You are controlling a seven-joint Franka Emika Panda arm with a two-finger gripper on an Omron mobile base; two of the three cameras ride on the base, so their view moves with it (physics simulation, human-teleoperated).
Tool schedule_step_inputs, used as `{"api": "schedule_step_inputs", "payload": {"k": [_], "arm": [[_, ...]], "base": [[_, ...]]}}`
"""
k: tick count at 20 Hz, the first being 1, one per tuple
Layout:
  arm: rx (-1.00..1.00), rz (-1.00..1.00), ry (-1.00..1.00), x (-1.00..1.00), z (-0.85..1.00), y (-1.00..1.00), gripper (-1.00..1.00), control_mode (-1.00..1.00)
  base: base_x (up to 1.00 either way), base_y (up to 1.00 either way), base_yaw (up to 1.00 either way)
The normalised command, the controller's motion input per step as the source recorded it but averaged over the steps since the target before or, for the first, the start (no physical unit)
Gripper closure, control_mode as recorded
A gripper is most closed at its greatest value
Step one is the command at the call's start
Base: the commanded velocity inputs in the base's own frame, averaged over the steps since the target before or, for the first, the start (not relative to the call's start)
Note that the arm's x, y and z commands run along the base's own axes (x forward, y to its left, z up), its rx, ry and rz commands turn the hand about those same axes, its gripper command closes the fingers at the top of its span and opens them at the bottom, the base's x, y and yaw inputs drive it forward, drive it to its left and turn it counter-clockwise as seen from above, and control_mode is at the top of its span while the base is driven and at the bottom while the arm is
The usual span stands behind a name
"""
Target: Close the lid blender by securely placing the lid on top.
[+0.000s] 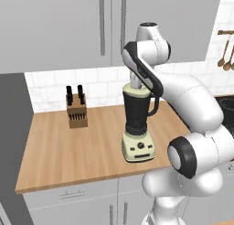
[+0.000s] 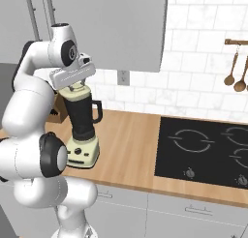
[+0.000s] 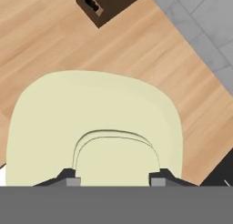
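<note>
Surface (image 1: 59,146): wood, we log bare stretch left and front of blender. Blender (image 1: 137,128): upright mid-surface, near front edge. Knife block (image 1: 77,110): by back wall, well apart. Lid (image 3: 95,127): atop jar. Claw (image 3: 113,178): tips astride lid knob; grip we cannot tell.

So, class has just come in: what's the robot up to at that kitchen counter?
The white arm is bent over the blender on the wooden counter, with its gripper right above the jar's top. The cream lid sits at the jar's mouth, its raised knob between the fingers; whether it is fully seated or gripped cannot be told. A knife block stands off to the side, untouched.
</note>
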Motion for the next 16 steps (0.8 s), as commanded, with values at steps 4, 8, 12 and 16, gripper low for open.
{"api": "schedule_step_inputs", "payload": {"k": [4, 8, 12, 16], "arm": [[0.0, 0.0, -0.02, 0.06, 0.0, -0.02, 1.0, -1.0], [0.02, 0.0, -0.06, -0.04, 0.0, -0.08, 1.0, -1.0], [0.0, 0.0, -0.09, -0.06, 0.0, -0.03, 1.0, -1.0], [0.01, 0.0, -0.03, 0.03, 0.0, 0.0, 1.0, -1.0]], "base": [[0.0, 0.0, 0.0], [0.0, 0.0, 0.0], [0.0, 0.0, 0.0], [0.0, 0.0, 0.0]]}}
